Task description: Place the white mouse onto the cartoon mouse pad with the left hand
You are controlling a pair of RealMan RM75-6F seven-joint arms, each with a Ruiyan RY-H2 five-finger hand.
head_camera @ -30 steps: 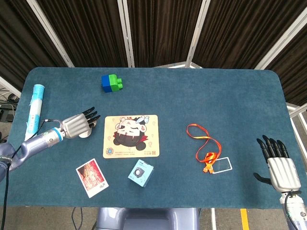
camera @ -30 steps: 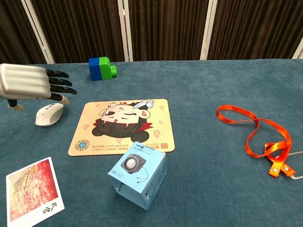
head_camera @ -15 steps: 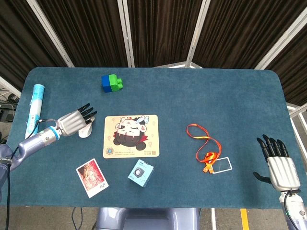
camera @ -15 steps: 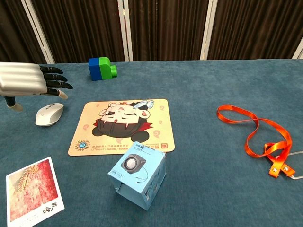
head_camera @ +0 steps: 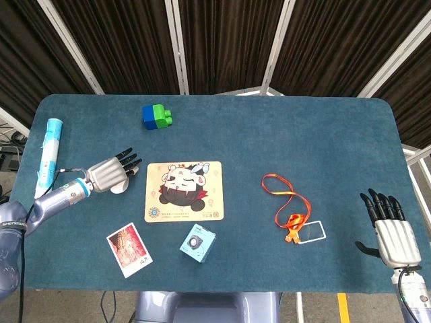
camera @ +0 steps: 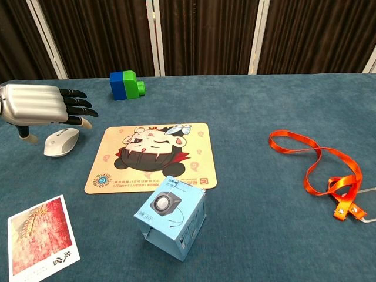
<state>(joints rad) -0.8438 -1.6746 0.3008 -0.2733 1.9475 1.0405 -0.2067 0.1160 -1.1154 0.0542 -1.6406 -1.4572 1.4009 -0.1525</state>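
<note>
Teal table (head_camera: 269, 128); pad (camera: 151, 157) lettering unreadable.

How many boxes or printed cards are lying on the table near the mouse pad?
2: a light-blue box just in front of the cartoon mouse pad, and a red photo card at the front-left corner. None looks hidden.

Bright, even, soft overhead light; both views sharp.
Only faint, short shadows under the blue box (camera: 170, 217) and the blocks (camera: 126, 84) on the table (head_camera: 323, 134). Mild sheen on the metal back of the left hand (camera: 41, 107). Dark curtains (head_camera: 222, 40) behind, underexposed. No blur; slight bending of straight edges in the head view.
</note>
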